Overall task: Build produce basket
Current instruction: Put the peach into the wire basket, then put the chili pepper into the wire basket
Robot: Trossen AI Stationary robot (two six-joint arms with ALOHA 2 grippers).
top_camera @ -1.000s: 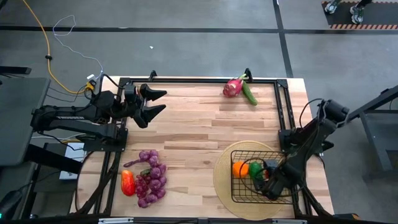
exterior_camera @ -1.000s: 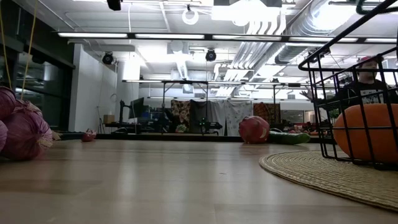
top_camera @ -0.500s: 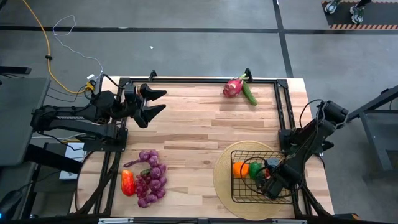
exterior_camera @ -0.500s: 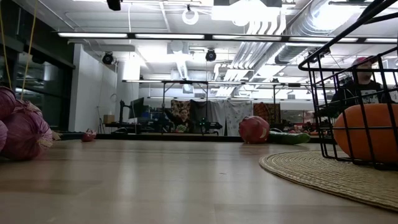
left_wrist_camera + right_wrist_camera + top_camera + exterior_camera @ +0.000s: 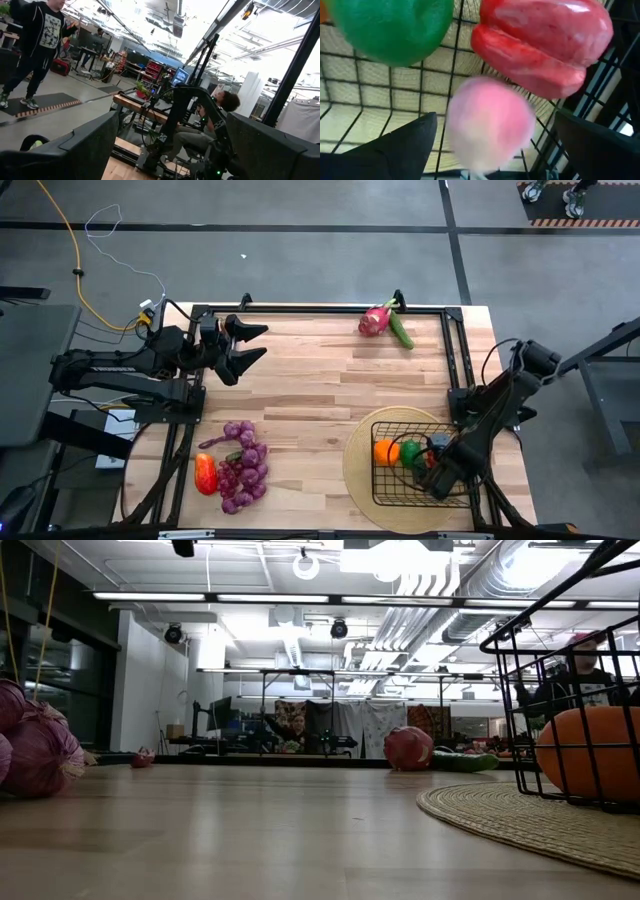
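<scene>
Basket (image 5: 385, 485) sits near right on the woven mat (image 5: 358, 442); inside we see an orange (image 5: 384, 451), green pepper (image 5: 410, 451) and red pepper (image 5: 545, 45). Right gripper (image 5: 430, 471) hangs inside, fingers spread, a pink piece (image 5: 487, 122) between them. Left gripper (image 5: 243, 346) waits far left, spread. Grapes (image 5: 243, 465) lie nearer it.

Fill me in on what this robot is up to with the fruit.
The right gripper is down inside the black wire basket, fingers open, with a pink fruit between them beside a red pepper and green pepper. An orange is in too. The left gripper waits open at the far left. Grapes, dragon fruit and cucumber remain on the table.
</scene>
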